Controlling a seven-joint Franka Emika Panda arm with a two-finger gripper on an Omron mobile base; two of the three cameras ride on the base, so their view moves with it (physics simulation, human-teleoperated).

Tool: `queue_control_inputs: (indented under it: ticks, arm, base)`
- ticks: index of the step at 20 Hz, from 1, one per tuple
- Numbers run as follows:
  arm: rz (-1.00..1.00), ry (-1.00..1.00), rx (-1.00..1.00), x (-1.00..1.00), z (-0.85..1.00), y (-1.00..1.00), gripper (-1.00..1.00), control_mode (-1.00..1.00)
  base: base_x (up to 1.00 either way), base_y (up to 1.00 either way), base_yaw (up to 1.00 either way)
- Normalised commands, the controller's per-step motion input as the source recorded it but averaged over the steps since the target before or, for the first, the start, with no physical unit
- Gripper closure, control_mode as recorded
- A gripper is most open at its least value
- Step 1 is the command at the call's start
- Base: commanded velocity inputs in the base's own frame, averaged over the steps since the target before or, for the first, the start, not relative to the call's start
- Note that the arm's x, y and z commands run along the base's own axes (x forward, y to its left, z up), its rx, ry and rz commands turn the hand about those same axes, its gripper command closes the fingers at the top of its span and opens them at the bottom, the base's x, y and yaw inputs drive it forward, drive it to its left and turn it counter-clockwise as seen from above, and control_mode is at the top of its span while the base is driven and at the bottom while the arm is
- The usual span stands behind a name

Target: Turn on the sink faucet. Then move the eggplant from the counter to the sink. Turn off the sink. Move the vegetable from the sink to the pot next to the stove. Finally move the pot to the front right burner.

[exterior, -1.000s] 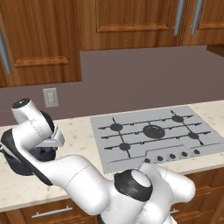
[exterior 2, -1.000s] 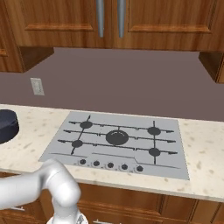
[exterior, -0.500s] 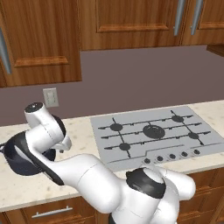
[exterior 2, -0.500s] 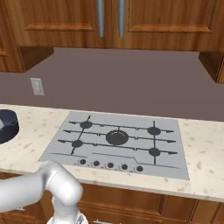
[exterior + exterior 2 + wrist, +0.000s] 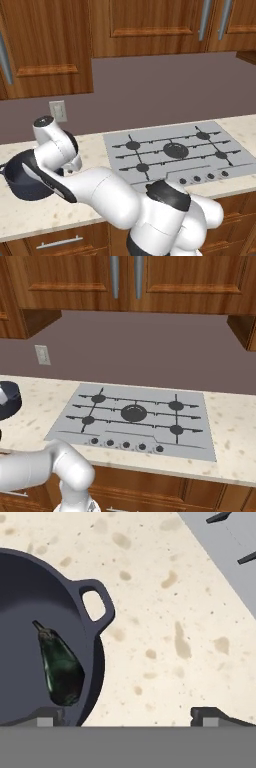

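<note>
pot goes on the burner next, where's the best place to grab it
Grip the pot by its loop handle, the one facing the stove. It juts clear of the rim over bare counter, so the open pincer could descend from above and straddle it.

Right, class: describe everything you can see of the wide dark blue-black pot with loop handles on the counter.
The wide, round, dark blue-black pot looks like matte metal, with a thick rim and a small loop handle jutting from its side. It stands upright on the beige speckled stone counter, left of the light grey cooktop and apart from it. A small, dark, glossy eggplant lies on its floor. The open gripper hovers over its rim without touching it.
</note>
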Motion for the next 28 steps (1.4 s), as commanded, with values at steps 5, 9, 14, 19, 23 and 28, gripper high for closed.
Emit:
queue_control_inputs:
  ticks: [5, 9, 14, 19, 23, 28]
  arm:
    - [-0.06, 0.0, 0.01, 0.06, -0.07, 0.09, -1.0, -1.0]
    - [-0.06, 0.01, 0.0, 0.1, -0.08, 0.07, -1.0, -1.0]
    - [-0.04, 0.02, 0.0, 0.03, -0.12, 0.02, -1.0, -1.0]
    - [-0.02, 0.02, 0.0, 0.02, -0.1, 0.0, -1.0, -1.0]
    - [0.0, 0.03, 0.0, 0.06, -0.07, 0.0, -1.0, -1.0]
    - [0.0, 0.05, 0.0, 0.17, -0.11, 0.01, -1.0, -1.0]
  base:
    - [0.0, 0.0, 0.0]
    - [0.0, 0.0, 0.0]
    - [0.0, 0.0, 0.0]
    - [0.0, 0.0, 0.0]
    - [0.0, 0.0, 0.0]
    - [0.0, 0.0, 0.0]
